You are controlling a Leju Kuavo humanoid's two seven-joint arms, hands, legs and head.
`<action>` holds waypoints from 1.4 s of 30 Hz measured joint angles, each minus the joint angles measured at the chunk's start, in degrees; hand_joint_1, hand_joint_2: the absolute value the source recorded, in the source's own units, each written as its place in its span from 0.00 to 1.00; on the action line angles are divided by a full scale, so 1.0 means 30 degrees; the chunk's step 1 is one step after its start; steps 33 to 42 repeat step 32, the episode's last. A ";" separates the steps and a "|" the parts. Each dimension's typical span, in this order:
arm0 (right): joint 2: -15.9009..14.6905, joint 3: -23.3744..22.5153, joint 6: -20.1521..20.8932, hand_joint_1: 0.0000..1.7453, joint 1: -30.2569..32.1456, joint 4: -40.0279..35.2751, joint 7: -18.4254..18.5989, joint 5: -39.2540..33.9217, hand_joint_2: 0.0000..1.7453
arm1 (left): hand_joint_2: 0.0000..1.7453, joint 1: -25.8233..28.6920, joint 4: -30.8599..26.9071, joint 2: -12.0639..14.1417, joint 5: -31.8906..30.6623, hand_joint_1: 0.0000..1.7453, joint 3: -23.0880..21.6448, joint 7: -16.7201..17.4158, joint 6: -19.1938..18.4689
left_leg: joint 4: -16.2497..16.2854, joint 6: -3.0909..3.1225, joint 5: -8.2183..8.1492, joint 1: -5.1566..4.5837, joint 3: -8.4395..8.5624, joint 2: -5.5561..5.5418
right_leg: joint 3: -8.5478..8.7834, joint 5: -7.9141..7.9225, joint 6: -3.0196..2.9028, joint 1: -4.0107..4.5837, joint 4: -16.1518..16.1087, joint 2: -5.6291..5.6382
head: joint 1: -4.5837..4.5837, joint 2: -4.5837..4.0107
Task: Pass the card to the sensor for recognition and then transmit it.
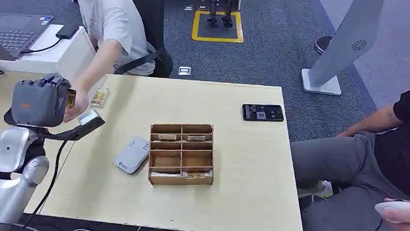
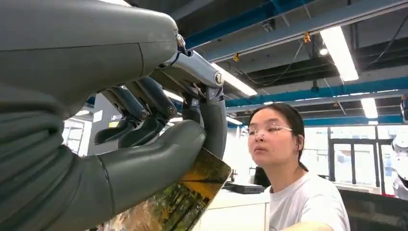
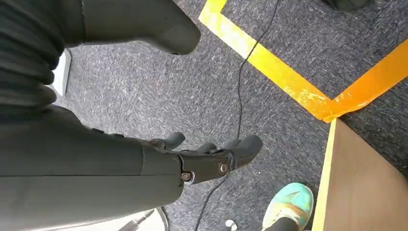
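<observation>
My left hand (image 1: 50, 99) grips the glossy picture-printed card (image 2: 187, 197) raised beside the light wooden surface (image 1: 240, 202), a person's hand (image 1: 77, 109) reaching it: handover apparently underway, release remaining; right hand (image 3: 202, 156) hangs open.

no legible text found
the card (image 2: 183, 199) carries a printed picture without readable words; marks on the phone (image 1: 263, 112) and reader (image 1: 132, 154) are too small to read.

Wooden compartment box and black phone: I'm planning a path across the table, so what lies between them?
Bare tabletop in the head view: nothing lies between the wooden compartment box and the black phone.
</observation>
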 joint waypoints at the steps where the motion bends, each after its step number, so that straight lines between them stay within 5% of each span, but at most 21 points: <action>1: 0.0000 0.0007 0.0000 0.00 -0.0001 0.0001 0.0014 -0.0029 1.00 | 1.00 0.0000 0.0029 0.0000 -0.0007 0.94 0.0000 0.0000 0.0000 | 0.0000 0.0000 0.0000 0.0000 0.0000 0.0000 | 0.0000 0.0000 0.0000 0.0000 0.0000 0.0000 | 0.0000 0.0000; 2: 0.0000 0.0029 0.0000 0.00 0.0000 0.0000 0.0029 -0.0051 1.00 | 1.00 0.0000 0.0036 0.0000 -0.0037 0.75 0.0000 0.0015 0.0007 | 0.0000 0.0000 0.0000 0.0000 0.0000 0.0000 | 0.0000 0.0000 0.0000 0.0000 0.0000 0.0000 | 0.0007 0.0000; 8: 0.0000 0.0109 -0.0015 0.00 0.0002 0.0000 -0.0015 -0.0168 1.00 | 1.00 0.0006 0.0182 0.0000 -0.0167 0.75 0.0000 0.0153 0.0138 | 0.0000 0.0000 -0.0001 0.0000 -0.0001 0.0001 | -0.0001 0.0000 0.0000 0.0000 0.0000 0.0001 | 0.0000 0.0000; 9: 0.0000 0.0109 -0.0015 0.00 0.0003 0.0000 -0.0015 -0.0168 1.00 | 1.00 0.0006 0.0182 0.0000 -0.0167 0.00 0.0000 0.0153 0.0146 | 0.0000 0.0000 -0.0001 0.0000 -0.0001 0.0001 | -0.0001 -0.0001 0.0000 0.0000 0.0000 0.0001 | 0.0000 0.0000; 25: 0.0000 0.0204 -0.0342 0.00 0.0105 0.0007 -0.0175 -0.0474 1.00 | 1.00 0.0826 0.0175 0.0109 0.0467 0.00 0.0079 -0.0073 0.1254 | -0.0004 0.0000 0.0000 0.0001 -0.0007 0.0000 | 0.0004 -0.0001 0.0000 0.0000 0.0002 -0.0001 | 0.0007 0.0000; 29: 0.0000 0.0197 -0.0817 0.00 0.0373 0.0029 -0.0343 -0.1093 1.00 | 1.00 0.2909 -0.0526 0.0197 0.1480 0.00 0.1153 -0.0153 0.2705 | -0.0019 0.0005 -0.0016 0.0000 -0.0002 0.0064 | 0.0009 -0.0006 -0.0004 -0.0001 0.0006 0.0072 | 0.0000 0.0000; 32: 0.0000 0.0117 -0.1354 0.00 0.0804 0.0261 -0.0444 -0.1551 1.00 | 1.00 0.5995 -0.1470 0.0104 0.2300 0.00 0.3606 -0.0340 0.4041 | -0.0031 -0.0024 -0.0078 0.0001 0.0031 0.0120 | -0.0001 -0.0044 -0.0014 -0.0001 0.0004 0.0138 | 0.0000 0.0000; 42: 0.0000 0.0117 -0.1354 0.00 0.0804 0.0261 -0.0444 -0.1551 1.00 | 1.00 0.5995 -0.1470 0.0104 0.2300 0.00 0.3606 -0.0340 0.4041 | -0.0031 -0.0024 -0.0078 0.0001 0.0031 0.0120 | -0.0001 -0.0044 -0.0014 -0.0001 0.0004 0.0138 | 0.0000 0.0000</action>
